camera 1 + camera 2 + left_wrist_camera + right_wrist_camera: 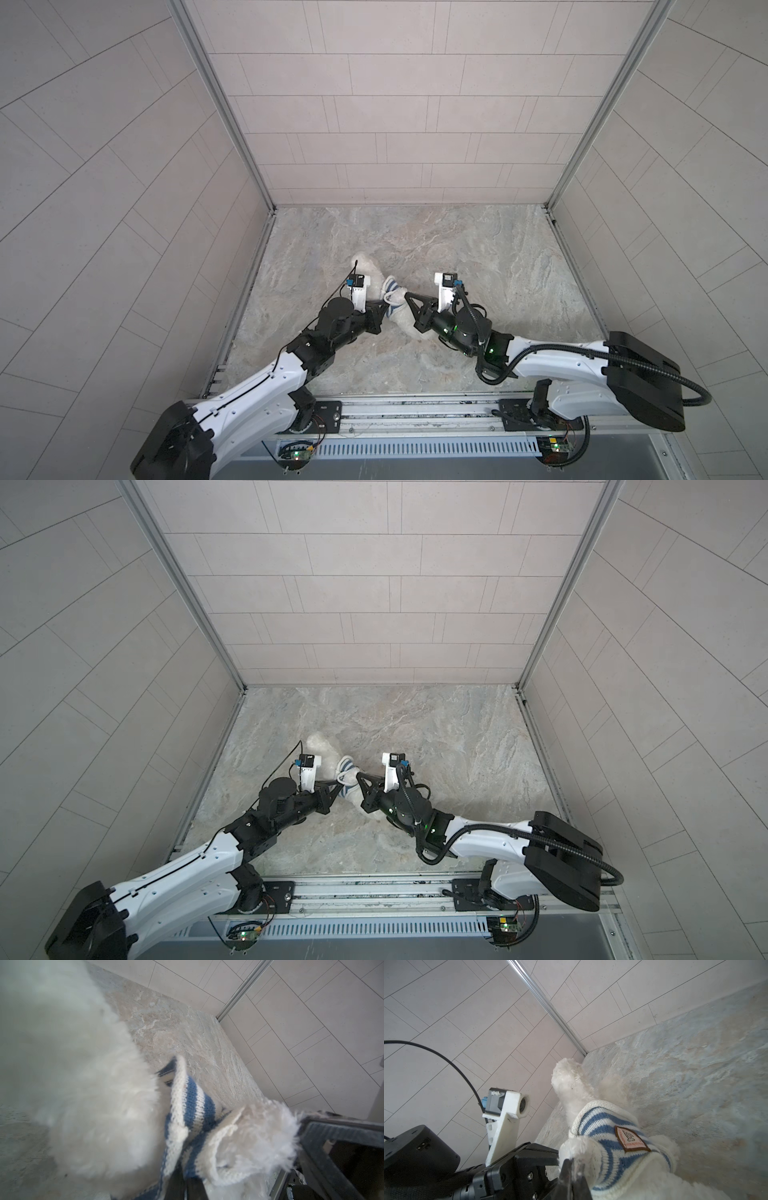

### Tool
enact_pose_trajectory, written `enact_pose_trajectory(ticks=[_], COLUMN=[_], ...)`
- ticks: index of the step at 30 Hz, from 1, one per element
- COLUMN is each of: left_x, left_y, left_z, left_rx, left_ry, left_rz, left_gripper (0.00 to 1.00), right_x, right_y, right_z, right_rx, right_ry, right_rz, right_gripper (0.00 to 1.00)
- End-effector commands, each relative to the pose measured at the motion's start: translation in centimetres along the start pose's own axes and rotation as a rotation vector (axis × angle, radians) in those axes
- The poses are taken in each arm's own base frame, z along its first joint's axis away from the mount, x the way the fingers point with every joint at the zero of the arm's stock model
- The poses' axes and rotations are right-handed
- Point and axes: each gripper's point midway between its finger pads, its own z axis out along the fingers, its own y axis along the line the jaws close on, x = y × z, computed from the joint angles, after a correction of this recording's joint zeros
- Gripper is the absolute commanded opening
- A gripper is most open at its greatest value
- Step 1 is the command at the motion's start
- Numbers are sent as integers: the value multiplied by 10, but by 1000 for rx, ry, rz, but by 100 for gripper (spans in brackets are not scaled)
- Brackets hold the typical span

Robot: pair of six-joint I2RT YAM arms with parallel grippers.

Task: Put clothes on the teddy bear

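Observation:
The fluffy white teddy bear lies on the marble table between my two arms, its legs toward the back left. A blue-and-white striped shirt with a brown badge is round its body. My left gripper is shut on the shirt's knitted edge, next to the bear's fur. Opposite it, my right gripper is shut on a furry paw sticking out of a sleeve. The bear's face is hidden.
Tiled walls close in the marble table on the left, back and right. A metal rail with the arm bases runs along the front edge. The left arm's white camera mount stands close beside my right gripper.

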Motion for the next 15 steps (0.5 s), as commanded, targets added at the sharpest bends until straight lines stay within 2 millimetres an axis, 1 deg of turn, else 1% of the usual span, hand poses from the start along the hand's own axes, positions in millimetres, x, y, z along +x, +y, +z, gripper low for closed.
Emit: enact_pose_trajectory(ticks=[1, 6, 11, 15], left_x=[20, 29, 35, 39], left_y=[27, 32, 35, 34], left_z=[0, 1, 0, -1], left_rx=[-96, -109, -121, -112], left_ry=[39, 67, 98, 111], left_rz=[-19, 0, 16, 18], left_gripper=[0, 0, 0, 0], right_x=[-28, -29, -27, -25], right_y=[6, -4, -14, -14], right_z=[-13, -23, -26, -25], right_rx=[5, 50, 89, 100], right_ry=[-80, -73, -66, -51], right_rz=[-6, -28, -45, -77], right_gripper=[0, 0, 0, 0])
